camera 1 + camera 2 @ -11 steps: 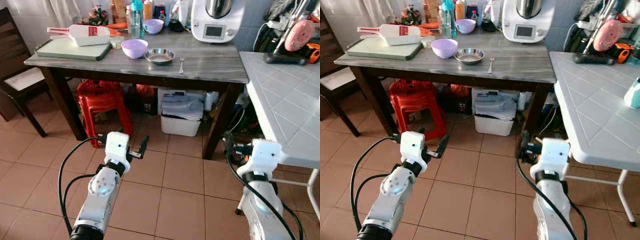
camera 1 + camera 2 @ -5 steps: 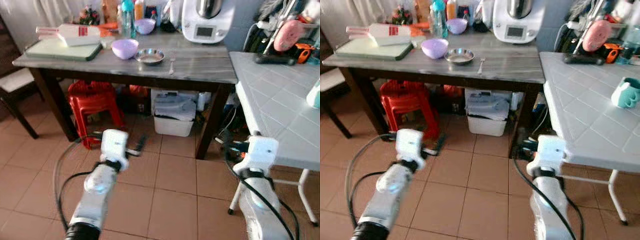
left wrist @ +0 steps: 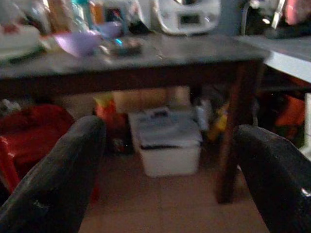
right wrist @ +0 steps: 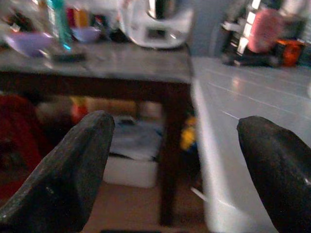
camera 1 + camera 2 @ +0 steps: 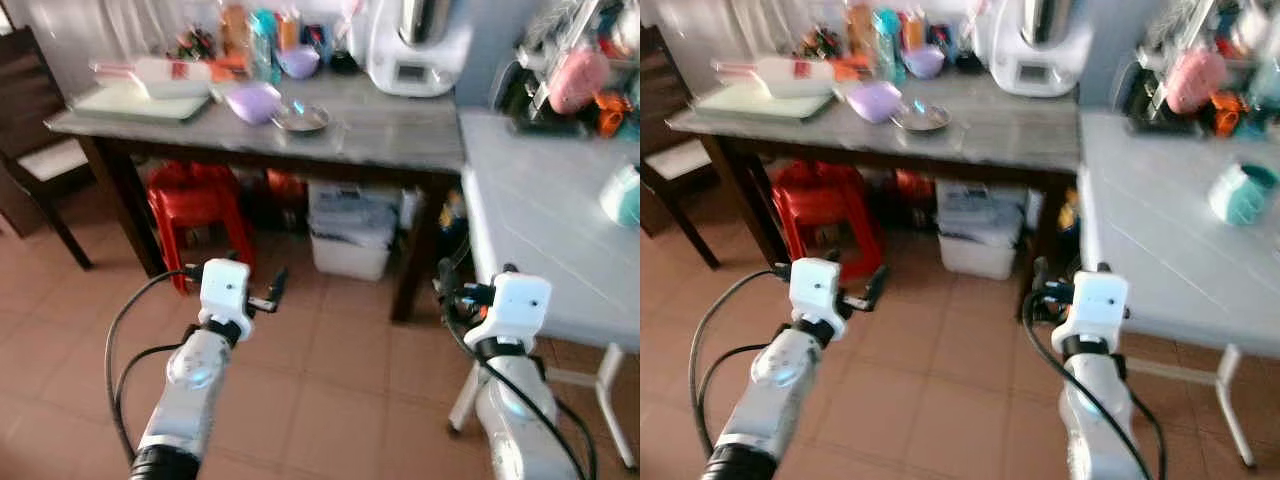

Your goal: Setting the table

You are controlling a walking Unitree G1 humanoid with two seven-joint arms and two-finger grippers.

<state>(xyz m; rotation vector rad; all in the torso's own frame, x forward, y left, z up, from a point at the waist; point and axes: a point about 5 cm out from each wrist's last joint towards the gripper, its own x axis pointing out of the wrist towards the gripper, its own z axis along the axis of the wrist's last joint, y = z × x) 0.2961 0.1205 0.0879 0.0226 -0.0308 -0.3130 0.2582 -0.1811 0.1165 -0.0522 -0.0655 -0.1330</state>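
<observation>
A purple bowl [image 5: 252, 100] and a shallow steel bowl [image 5: 300, 119] sit side by side on the marble-topped table [image 5: 390, 130] ahead. A second small purple bowl [image 5: 298, 62] stands further back among bottles. A teal mug [image 5: 1240, 193] rests on the white folding table [image 5: 540, 200] at my right. My left gripper [image 3: 170, 179] is held low over the tiled floor, open and empty, well short of the table. My right gripper [image 4: 175, 174] is also open and empty, beside the white table's near edge. The picture is blurred.
A white kitchen machine [image 5: 415, 45] stands at the marble table's back. A green cutting board [image 5: 130, 100] with a white scoop lies at its left end. Under the table are a red stool [image 5: 198, 205] and a white bin [image 5: 355, 240]. A dark chair [image 5: 35, 150] stands far left.
The whole view has shifted and blurred, so the camera has moved. Both arms keep the same raised pose, grippers still open.
</observation>
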